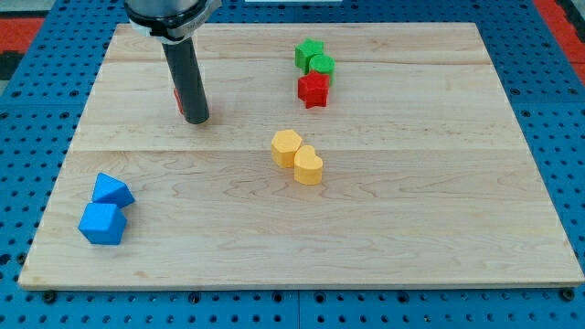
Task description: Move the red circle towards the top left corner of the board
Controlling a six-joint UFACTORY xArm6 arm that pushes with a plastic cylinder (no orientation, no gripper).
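red circle (176, 96): only a sliver shows at the left edge of your rod, upper-left part of board, well short of the top left corner
my tip (197, 119): down on the board, just at the circle's lower right; touching or not, cannot tell
hand state: no gripper, nothing grasped, bare rod only
progress: judged partway; you have the push up and left to do
board (411, 238): pale wood planks, visible grain, smooth
rod: dark, matte, cylindrical
red star (313, 89): beside two green blocks (315, 59), ridged plastic
yellow blocks (298, 156): pair, touching, rounded
blue blocks (105, 210): pair, faceted, lower left
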